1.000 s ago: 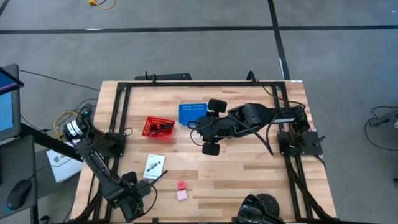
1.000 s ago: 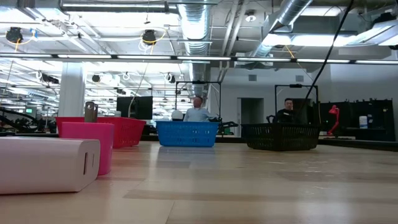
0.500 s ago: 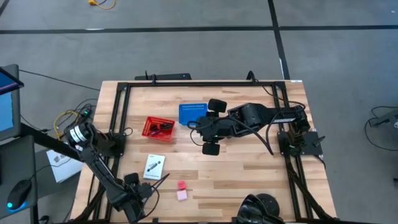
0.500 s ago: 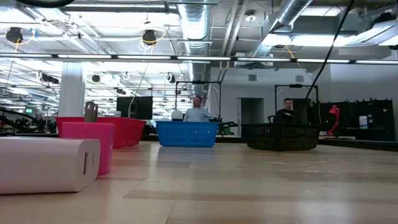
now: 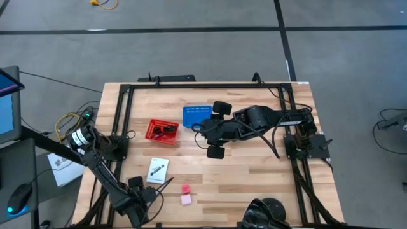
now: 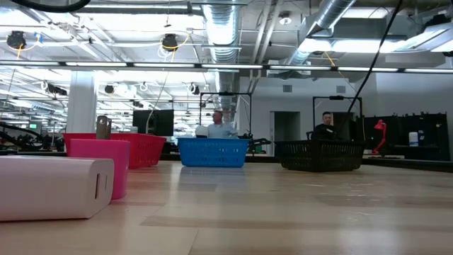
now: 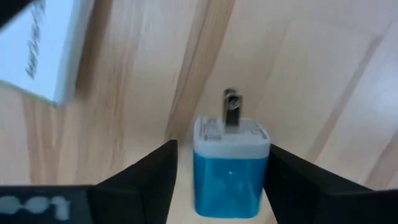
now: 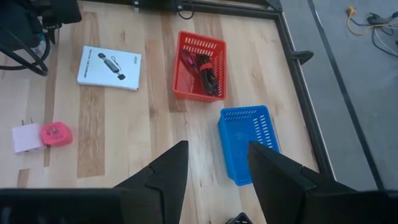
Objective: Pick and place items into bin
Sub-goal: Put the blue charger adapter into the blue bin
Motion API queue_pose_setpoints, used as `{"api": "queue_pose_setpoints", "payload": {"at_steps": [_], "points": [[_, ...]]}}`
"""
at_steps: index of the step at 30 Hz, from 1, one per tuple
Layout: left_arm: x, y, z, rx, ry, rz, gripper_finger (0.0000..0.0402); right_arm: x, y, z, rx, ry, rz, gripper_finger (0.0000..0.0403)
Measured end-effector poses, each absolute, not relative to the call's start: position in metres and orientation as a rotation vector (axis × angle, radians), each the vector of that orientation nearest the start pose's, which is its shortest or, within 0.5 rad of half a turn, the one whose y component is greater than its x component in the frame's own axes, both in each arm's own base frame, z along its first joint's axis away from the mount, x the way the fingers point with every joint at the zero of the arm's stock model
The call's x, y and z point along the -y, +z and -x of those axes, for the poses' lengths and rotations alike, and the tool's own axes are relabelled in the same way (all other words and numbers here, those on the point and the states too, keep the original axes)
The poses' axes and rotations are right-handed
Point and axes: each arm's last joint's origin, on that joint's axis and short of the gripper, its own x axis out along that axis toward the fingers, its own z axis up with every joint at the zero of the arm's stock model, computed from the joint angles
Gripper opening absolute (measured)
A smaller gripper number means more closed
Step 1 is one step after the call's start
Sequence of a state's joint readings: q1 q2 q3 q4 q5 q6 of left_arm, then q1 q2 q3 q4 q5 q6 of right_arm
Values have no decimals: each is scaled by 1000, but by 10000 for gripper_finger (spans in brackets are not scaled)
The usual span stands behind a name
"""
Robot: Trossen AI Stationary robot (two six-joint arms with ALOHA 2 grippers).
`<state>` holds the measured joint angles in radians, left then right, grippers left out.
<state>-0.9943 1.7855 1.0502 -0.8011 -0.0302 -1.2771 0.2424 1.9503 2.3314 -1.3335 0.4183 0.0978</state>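
Note:
A blue cube with a white prong end (image 7: 230,168) sits between the fingers of my left gripper (image 7: 221,186), which is low at the table's near left (image 5: 145,193). The gripper hides the cube in the high view. The white card packet (image 5: 157,170) lies flat just beyond it. A pink cube (image 5: 185,189) and a pale cube (image 5: 186,200) rest on the table to the right. The dark red cord (image 8: 205,68) lies in the red basket (image 5: 162,131). My right gripper (image 5: 213,130) is open and empty, high over the table's middle beside the blue basket (image 5: 197,116). My left gripper has the blue cube between its two fingers, one on each of the blue side faces (image 7: 264,180). The white prong end (image 7: 231,134) points away past the fingertips. I cannot tell whether the cube is clear of the table.
The red and blue baskets stand side by side at the table's far middle. A black frame (image 5: 121,89) runs around the table's edges. There is bare wood to the right of the pink cubes and at the near right. People show in the room beyond, in the low view.
My left gripper has come down a little, staying low near the white packet. My right arm has kept still.

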Motion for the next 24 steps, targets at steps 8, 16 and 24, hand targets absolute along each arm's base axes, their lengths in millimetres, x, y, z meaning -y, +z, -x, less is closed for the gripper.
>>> {"api": "queue_pose_setpoints", "payload": {"at_steps": [8,16,24], "points": [[250,141,-164,-1536,156,196,151,-79,419,-369,-891,-206,218,158],[241,166,-179,-1457,133,30,132,-79,419,-369,-889,-206,218,158],[181,230,-209,-1422,351,-518,138,-79,419,-369,-889,-206,218,156]]}}
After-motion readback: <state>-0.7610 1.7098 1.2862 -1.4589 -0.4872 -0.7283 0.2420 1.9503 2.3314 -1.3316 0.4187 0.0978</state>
